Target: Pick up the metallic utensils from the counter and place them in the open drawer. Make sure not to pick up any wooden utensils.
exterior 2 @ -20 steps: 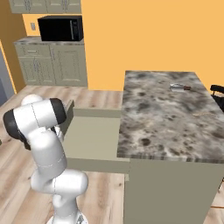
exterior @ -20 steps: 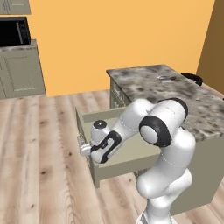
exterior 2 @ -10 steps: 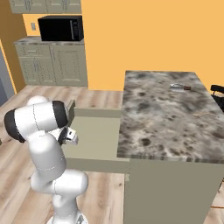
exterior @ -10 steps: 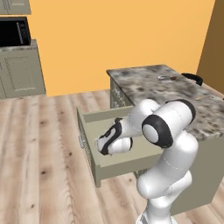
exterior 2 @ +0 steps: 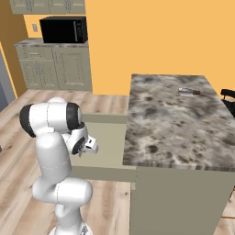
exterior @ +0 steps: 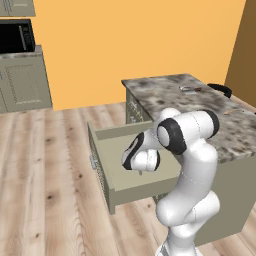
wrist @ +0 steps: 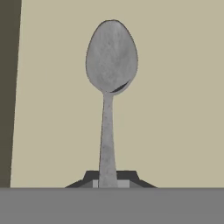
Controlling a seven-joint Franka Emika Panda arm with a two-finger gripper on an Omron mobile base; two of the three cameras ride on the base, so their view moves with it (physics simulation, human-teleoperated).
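Orange walls and pale plank flooring surround a marble-topped bench (exterior 2: 174,124) on a sage-green base, with the wide drawer (exterior: 131,172) pulled out on its side. The hand (exterior: 141,162) hangs over the drawer's open box, clenched on a metal spoon (wrist: 109,92); in the hand view the spoon's handle rises from between the fingertips and its bowl stands out against the drawer's tan floor, with a dark inner wall at that view's left edge. A second piece of cutlery with a dark handle (exterior 2: 188,92) lies near the far edge of the bench, and the thin wooden stick (exterior 2: 216,120) lies near its right edge in the right base view.

The step in hand looks like setting the spoon down inside the drawer. Done well, the hand lowers until the bowl is close to the drawer floor, well inside the walls, then lets go, so the spoon does not bounce out or land on the rim. After that, the lift should be straight up to clear the front panel.

Compared with a second ago, the hand has moved from beside the drawer's front to a spot over its interior, and the grip has stayed closed.
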